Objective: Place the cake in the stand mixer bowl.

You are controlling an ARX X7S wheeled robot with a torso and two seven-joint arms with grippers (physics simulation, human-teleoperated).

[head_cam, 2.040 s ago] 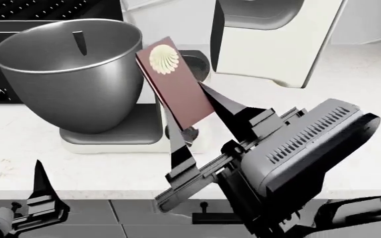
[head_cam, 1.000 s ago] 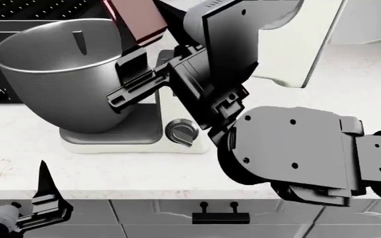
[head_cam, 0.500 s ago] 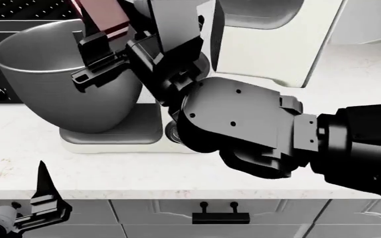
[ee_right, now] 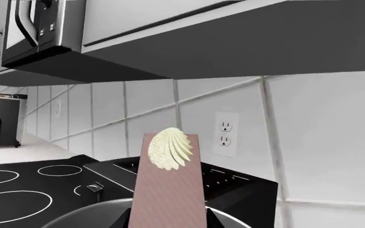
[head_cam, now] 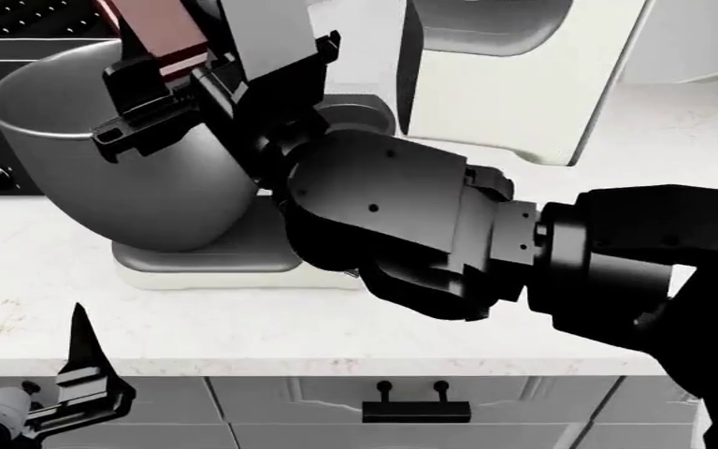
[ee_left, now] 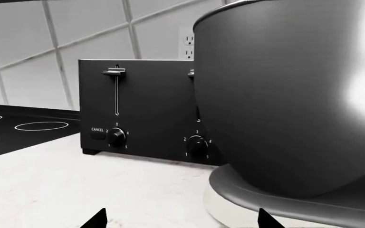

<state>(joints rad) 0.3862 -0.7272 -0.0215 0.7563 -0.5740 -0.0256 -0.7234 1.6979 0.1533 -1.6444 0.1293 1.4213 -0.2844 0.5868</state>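
My right gripper is shut on the cake, a dark red slice, and holds it above the open mouth of the steel stand mixer bowl. In the right wrist view the cake stands between the fingers with its cream swirl facing the camera, and the bowl's rim shows below it. The bowl sits on the white mixer base. My left gripper is open and empty, low at the counter's front left. In the left wrist view the bowl fills the right side.
A black toaster stands behind the bowl on the left, with a black cooktop beside it. The mixer's tilted white head rises at the back right. My right arm covers the middle of the white counter.
My right gripper has carried the cake up and to the left, from beside the bowl to above its opening. The left gripper has stayed still.
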